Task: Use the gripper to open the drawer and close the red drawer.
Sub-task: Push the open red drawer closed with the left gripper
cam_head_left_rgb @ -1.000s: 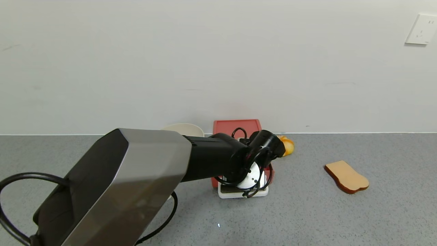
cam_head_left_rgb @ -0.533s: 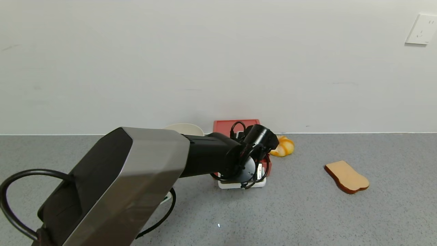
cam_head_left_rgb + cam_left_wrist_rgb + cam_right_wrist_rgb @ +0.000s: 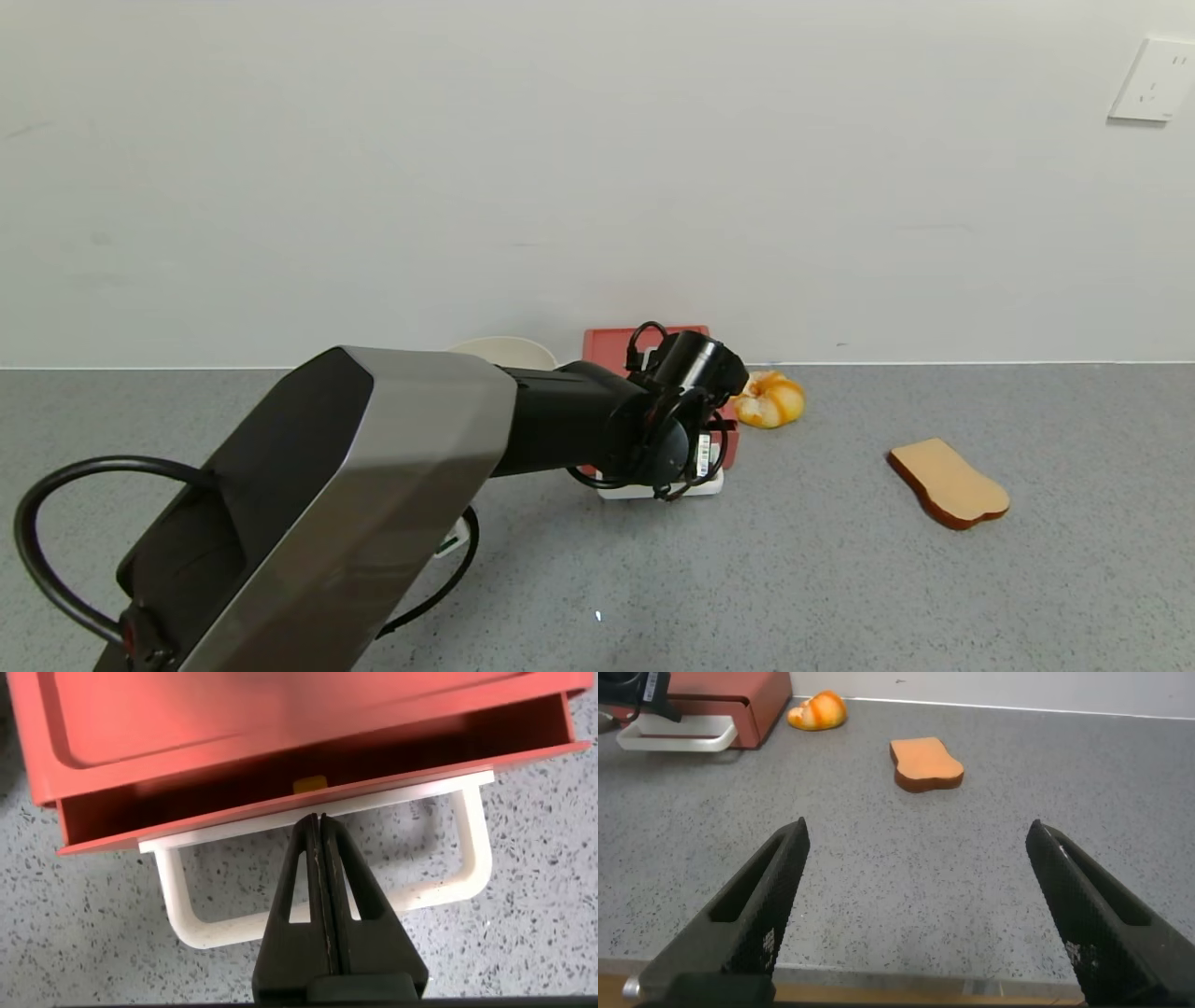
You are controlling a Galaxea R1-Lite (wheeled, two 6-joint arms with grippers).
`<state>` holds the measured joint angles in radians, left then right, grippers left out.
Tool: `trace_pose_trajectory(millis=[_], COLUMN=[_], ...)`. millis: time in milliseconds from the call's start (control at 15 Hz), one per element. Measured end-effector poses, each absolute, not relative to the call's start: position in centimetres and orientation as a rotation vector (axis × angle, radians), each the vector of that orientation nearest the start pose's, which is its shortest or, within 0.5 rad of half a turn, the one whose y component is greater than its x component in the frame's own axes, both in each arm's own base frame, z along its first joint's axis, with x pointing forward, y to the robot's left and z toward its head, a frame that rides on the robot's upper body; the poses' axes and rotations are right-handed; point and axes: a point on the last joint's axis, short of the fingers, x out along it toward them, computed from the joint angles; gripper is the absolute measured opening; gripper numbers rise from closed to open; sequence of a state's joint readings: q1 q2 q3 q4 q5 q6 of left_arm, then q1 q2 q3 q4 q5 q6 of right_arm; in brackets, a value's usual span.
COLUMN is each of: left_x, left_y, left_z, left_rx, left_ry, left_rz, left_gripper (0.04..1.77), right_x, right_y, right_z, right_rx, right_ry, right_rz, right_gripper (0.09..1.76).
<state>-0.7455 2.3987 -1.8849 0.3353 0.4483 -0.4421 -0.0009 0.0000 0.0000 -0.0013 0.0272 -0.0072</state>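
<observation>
The salmon-red drawer box [image 3: 644, 338] stands against the back wall. Its red tray [image 3: 308, 812] sticks out only a little, and something yellow shows in the narrow gap. The white loop handle [image 3: 472, 849] lies over the grey counter; it also shows in the head view [image 3: 709, 483]. My left gripper [image 3: 320, 819] is shut with nothing between its fingers. Its tips stand inside the handle loop, against the handle's bar at the tray front. My right gripper [image 3: 918, 831] is open and empty, well above the counter's height, far from the drawer [image 3: 719, 709].
A beige bowl [image 3: 504, 350] sits just left of the drawer, partly hidden by my left arm [image 3: 373, 467]. An orange bread roll [image 3: 768, 399] lies right of the drawer. A toast slice [image 3: 948, 483] lies farther right. The wall stands directly behind.
My left gripper has moved toward the wall. The white handle and red tray have slid back with it into the box, so much less tray sticks out.
</observation>
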Motion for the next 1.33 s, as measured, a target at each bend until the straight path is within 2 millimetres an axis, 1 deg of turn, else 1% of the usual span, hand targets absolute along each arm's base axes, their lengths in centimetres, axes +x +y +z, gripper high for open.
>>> trace_pose_trajectory(millis=[667, 933, 1133, 1333], left_x=[37.0, 37.6, 37.5, 36.8], left_y=[-31.1, -31.1, -31.0, -30.8], left_z=[10.6, 10.8, 10.7, 10.7], left_rx=[0.063, 0.059, 0.061, 0.093], left_ry=[0.729, 0.695, 0.702, 0.751], left_rz=[-0.112, -0.125, -0.121, -0.116], left_gripper=[0.11, 0.11, 0.11, 0.11], right_x=[-2.3, -2.3, -2.3, -2.3], right_y=[0.1, 0.1, 0.1, 0.1], right_z=[7.6, 7.6, 7.6, 7.6], right_rx=[-0.007, -0.007, -0.007, -0.007], right_ry=[-0.001, -0.001, -0.001, -0.001], right_rz=[0.026, 0.026, 0.026, 0.026], right_gripper=[1.71, 1.71, 1.71, 1.71])
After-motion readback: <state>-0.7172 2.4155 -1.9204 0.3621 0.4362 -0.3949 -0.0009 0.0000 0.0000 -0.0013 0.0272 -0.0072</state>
